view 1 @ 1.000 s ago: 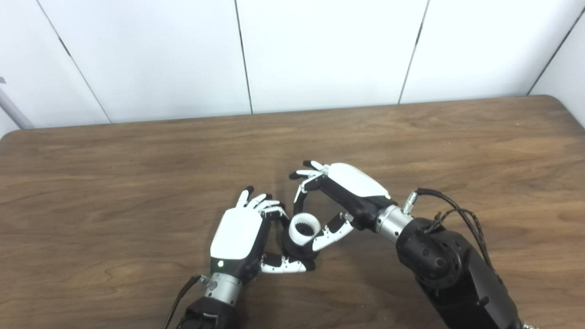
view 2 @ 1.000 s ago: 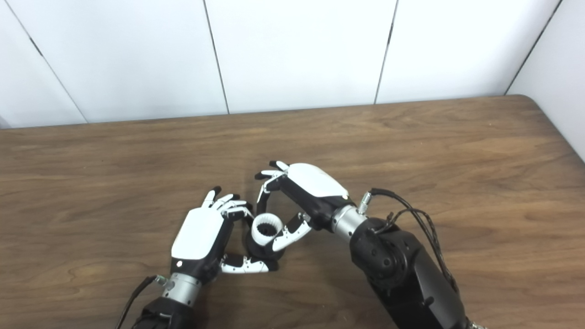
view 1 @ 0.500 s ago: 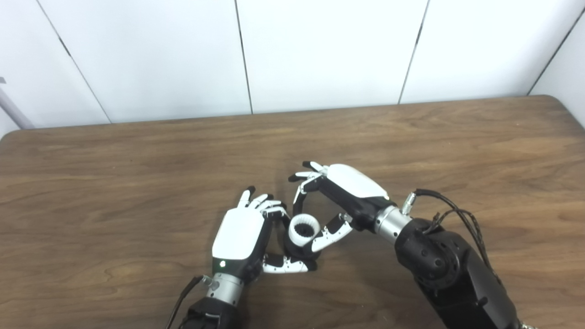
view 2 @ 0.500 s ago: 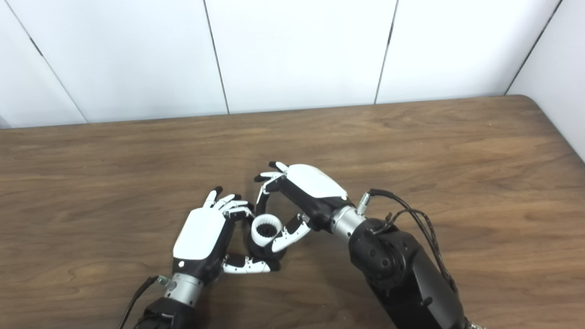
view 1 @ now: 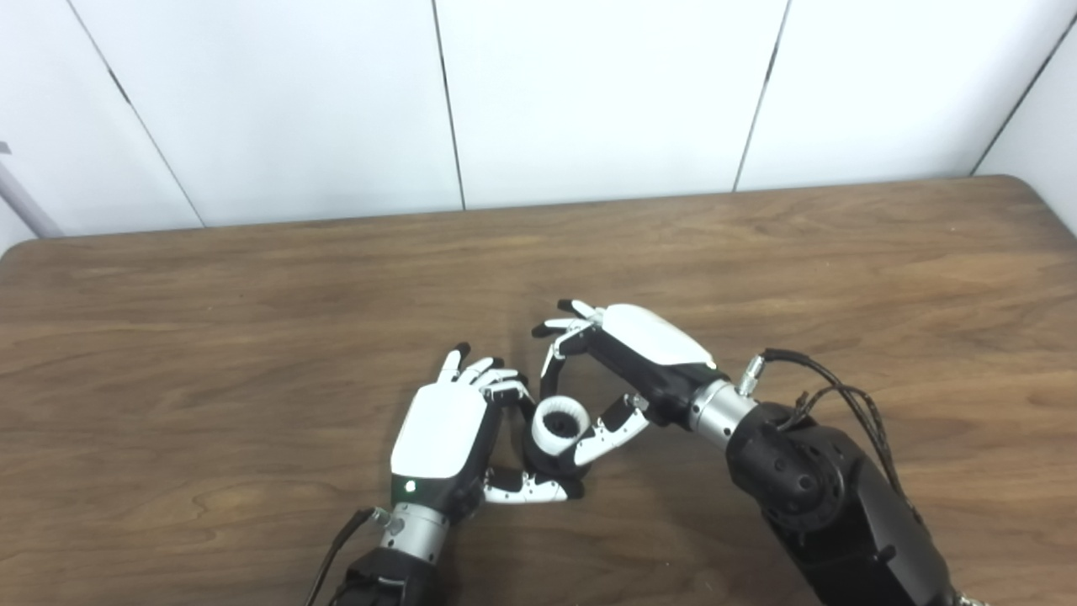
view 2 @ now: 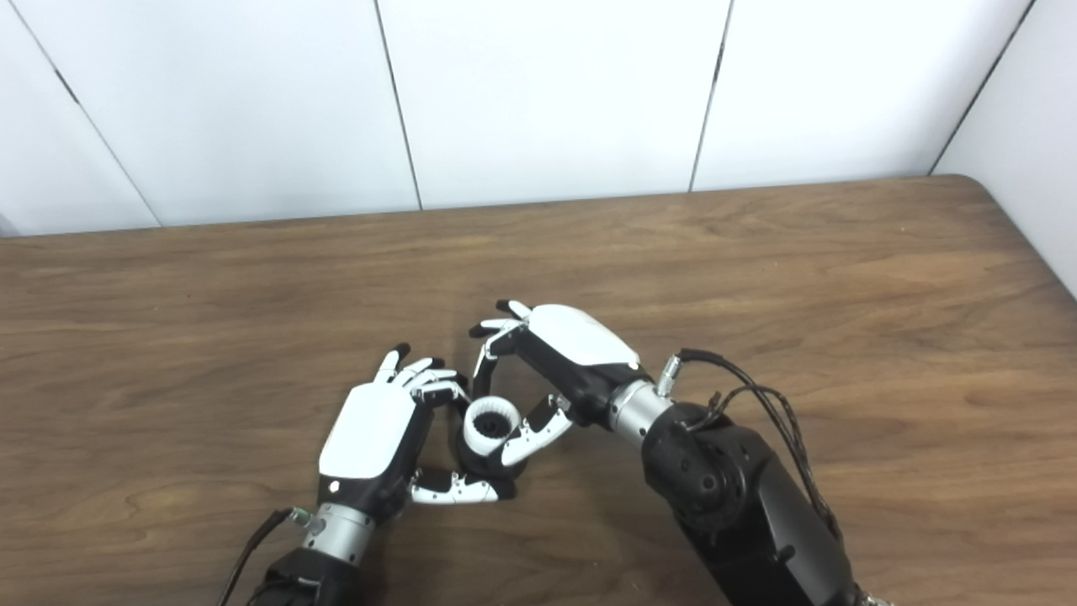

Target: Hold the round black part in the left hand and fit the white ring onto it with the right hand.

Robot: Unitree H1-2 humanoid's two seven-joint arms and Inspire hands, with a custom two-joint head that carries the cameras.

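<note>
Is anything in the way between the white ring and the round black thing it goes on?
No, nothing visible. The white ring already sits on top of the round black part, pinched by the right hand, while the left hand holds the black part.

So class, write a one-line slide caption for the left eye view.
Left robot hand steadies the round black part while the right robot hand seats the white ring on it.
</note>
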